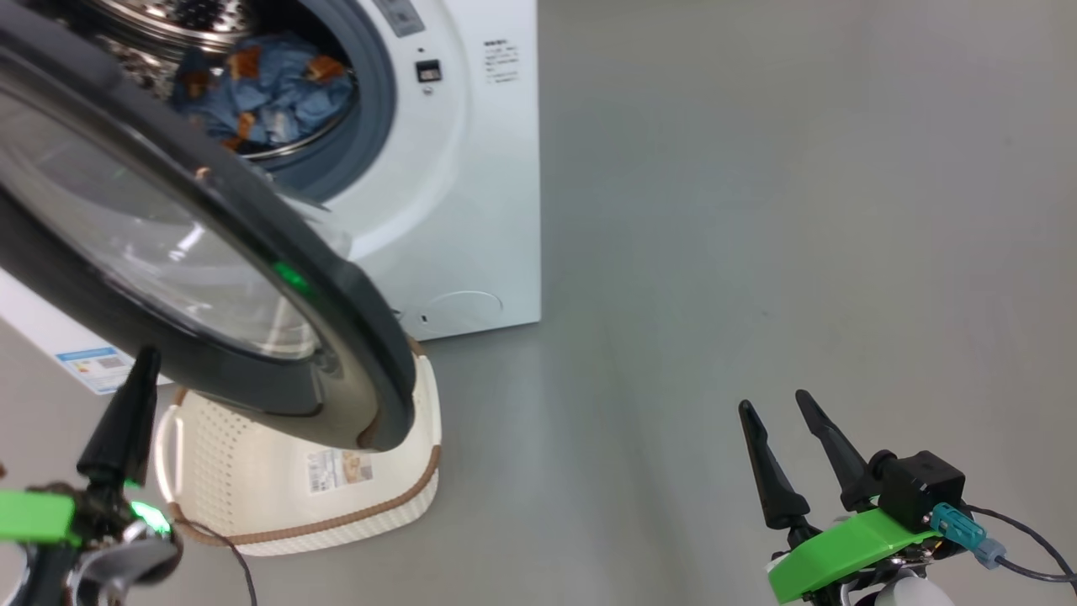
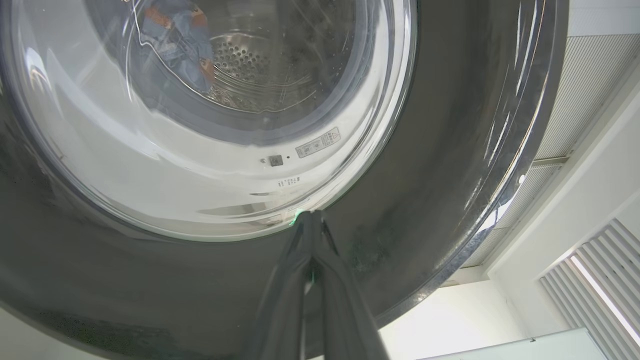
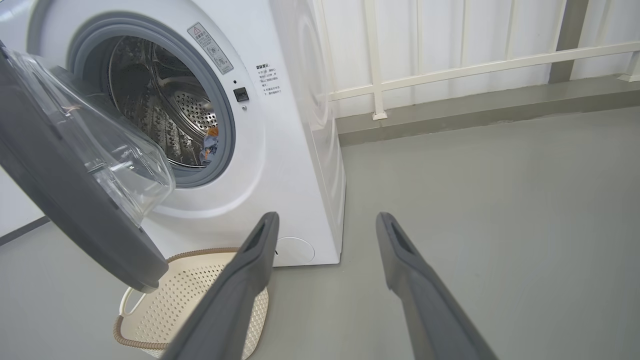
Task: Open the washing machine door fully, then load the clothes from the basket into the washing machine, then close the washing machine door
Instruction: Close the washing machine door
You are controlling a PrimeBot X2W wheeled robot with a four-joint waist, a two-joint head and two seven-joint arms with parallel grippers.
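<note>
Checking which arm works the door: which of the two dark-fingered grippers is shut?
The left gripper: jaws pressed together, pointing at the glossy black rim of the round washing machine door. The right gripper stands open above the grey floor.

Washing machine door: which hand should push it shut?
Left, probably. The left hand, shut, sits by the round black-rimmed glass door; the right hand, open, is off over the grey floor.

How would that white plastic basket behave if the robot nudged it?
The basket would probably slide easily: thin perforated plastic, nothing visible inside, on a smooth floor. It likely keeps its shape, having a moulded rim. It might bump the washing machine door hanging just over it.
</note>
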